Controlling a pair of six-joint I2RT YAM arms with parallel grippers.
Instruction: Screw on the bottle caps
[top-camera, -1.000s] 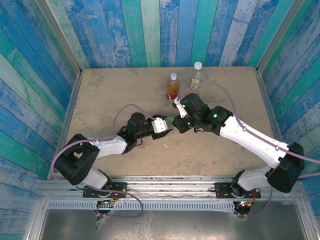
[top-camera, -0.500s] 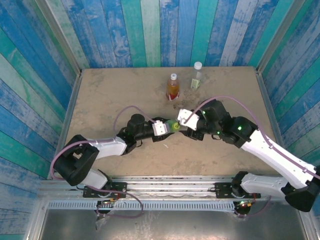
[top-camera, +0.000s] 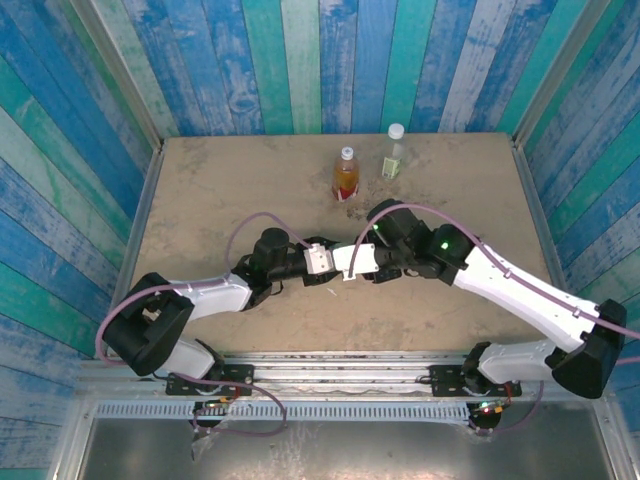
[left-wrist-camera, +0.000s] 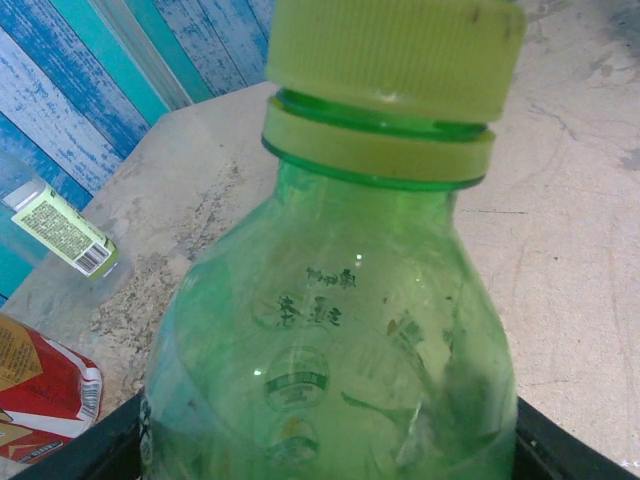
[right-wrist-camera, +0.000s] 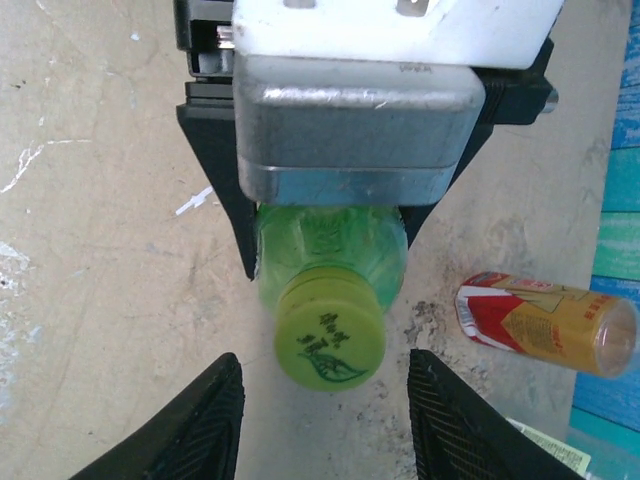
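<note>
Across the sandy desk (top-camera: 200, 190) your two arms meet near the middle. Your left hand (right-wrist-camera: 330, 235) is clenched around the green bottle (left-wrist-camera: 330, 340), with its neck pointing at your right hand (right-wrist-camera: 325, 400). That right hand is released: its fingers (right-wrist-camera: 200, 430) stand either side of the yellow-green cap (right-wrist-camera: 330, 335) without touching it. The cap sits on the green bottle's neck. Toward the far edge, the amber bottle (top-camera: 345, 178) and the clear bottle (top-camera: 392, 160) stand upright near each other, each topped with a white cap (top-camera: 396, 130).
</note>
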